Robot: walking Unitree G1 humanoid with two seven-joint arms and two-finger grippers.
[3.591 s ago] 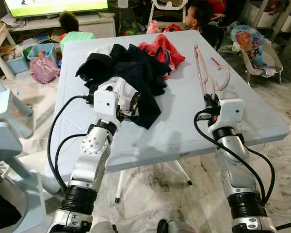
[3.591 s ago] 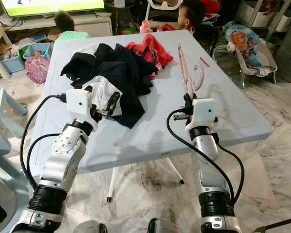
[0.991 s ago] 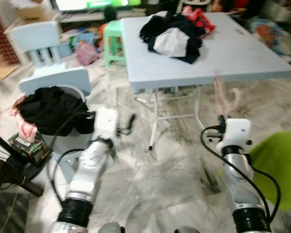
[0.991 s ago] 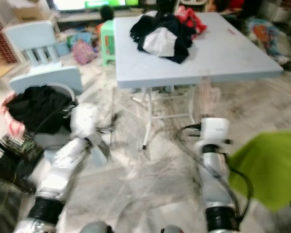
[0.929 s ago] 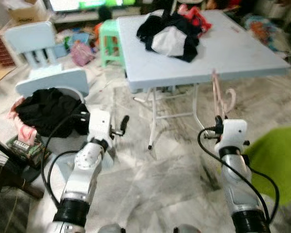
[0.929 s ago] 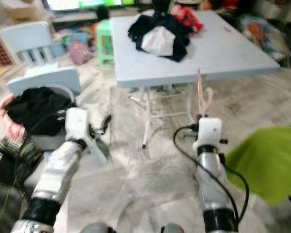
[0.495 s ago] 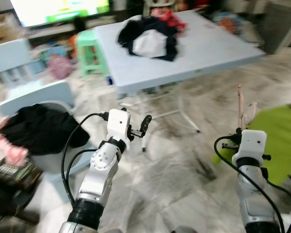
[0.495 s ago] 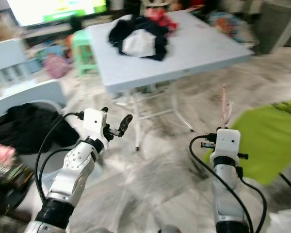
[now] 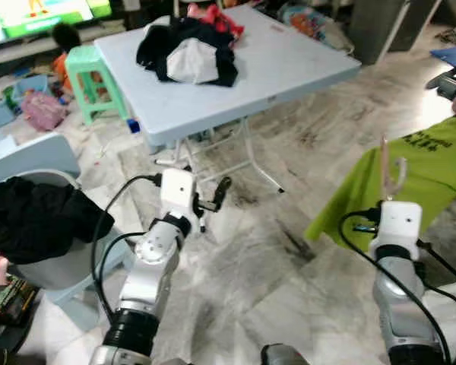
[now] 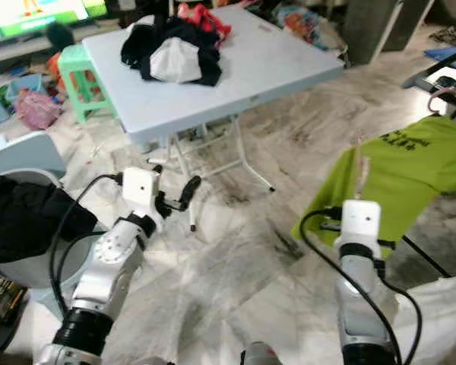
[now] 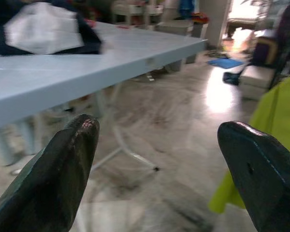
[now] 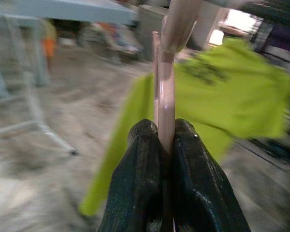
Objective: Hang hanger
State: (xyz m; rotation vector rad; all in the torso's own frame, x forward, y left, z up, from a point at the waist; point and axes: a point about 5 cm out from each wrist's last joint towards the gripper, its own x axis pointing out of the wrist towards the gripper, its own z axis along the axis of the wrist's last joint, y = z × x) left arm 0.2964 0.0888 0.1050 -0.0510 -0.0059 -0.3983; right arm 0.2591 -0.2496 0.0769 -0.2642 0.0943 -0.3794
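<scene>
Right claw [image 9: 381,204] clamped tight on slim pink plastic hanger [image 9: 385,166], held upright. Left claw [image 11: 154,154] wide open, empty. Turned away from light-blue folding counter [image 9: 289,72], now back at 11 o'clock; lime-green hung shirt [image 9: 418,156] ahead at 2 o'clock. Carrying to the rack, hanging not done.

Smooth pink plastic hanger [image 12: 165,87] — lime cloth shirt [image 9: 410,163], matt plastic table [image 9: 289,65], glossy marble floor [image 9: 273,258].
</scene>
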